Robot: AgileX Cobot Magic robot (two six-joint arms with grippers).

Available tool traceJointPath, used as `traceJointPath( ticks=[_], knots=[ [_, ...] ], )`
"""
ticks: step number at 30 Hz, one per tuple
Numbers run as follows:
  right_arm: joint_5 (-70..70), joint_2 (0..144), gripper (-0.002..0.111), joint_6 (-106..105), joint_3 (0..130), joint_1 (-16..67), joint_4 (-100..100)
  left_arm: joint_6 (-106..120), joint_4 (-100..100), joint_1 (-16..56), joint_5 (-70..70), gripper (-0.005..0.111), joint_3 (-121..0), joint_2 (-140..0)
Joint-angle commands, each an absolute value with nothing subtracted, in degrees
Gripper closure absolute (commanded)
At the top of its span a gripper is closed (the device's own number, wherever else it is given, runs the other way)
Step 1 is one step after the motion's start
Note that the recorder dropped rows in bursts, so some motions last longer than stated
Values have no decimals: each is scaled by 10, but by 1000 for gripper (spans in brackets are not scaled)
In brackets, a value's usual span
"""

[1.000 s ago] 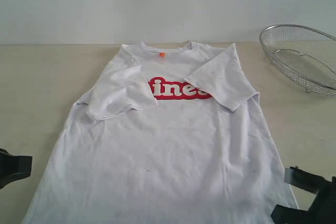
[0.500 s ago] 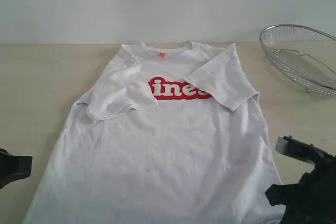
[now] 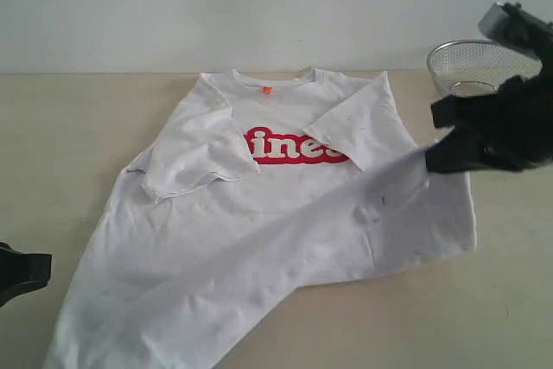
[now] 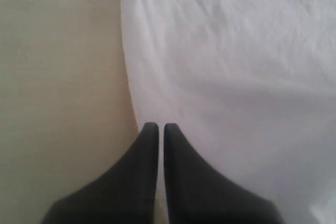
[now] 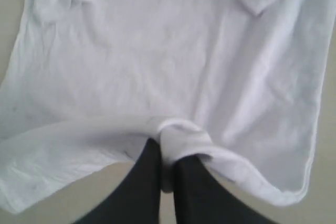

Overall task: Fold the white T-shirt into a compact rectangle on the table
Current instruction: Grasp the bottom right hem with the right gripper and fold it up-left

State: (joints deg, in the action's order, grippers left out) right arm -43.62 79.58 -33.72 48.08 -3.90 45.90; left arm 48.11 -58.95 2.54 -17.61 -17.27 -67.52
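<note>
The white T-shirt (image 3: 285, 231) lies front-up across the middle of the pale tabletop (image 3: 52, 127), its collar at the far side. An orange tag (image 3: 267, 90) shows inside the neck. Both sleeves are turned inward over the chest: the left sleeve (image 3: 190, 157) covers the start of the red lettering (image 3: 289, 146) and the right sleeve (image 3: 363, 131) covers its end.

The right pincer (image 3: 435, 137) hangs above the right side of the shirt, level with the chest. Its jaws are clamped on a bunch of cloth at the shirt's hem. In the right wrist view the white fabric wraps over the tips of the right pincer (image 5: 167, 153) and sags away on both sides. The near right part of the shirt is drawn up off the tabletop toward this grip, so a diagonal fold runs from it down to the near left corner, which lies flat.

The left pincer (image 3: 26, 270) sits low at the near left, empty, with its jaws pressed together. In the left wrist view the left pincer (image 4: 157, 127) has its tips at the shirt's left edge; whether they touch the cloth I cannot tell.

A wire basket (image 3: 471, 66) stands at the far right, partly hidden behind the right arm.
</note>
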Motion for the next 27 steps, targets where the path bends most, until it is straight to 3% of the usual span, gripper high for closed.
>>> traceJointPath(
  ticks=[1, 18, 27],
  knots=[
    [-415, 868, 108, -336, 566, -40, 463, 485, -593, 26, -162, 102, -171, -671],
    [-405, 1227, 108, -308, 1010, -40, 456, 485, -595, 26, -165, 102, -274, -694],
    [-420, 1389, 108, -176, 1238, -40, 354, 485, -595, 26, -168, 102, -287, -732]
  ],
)
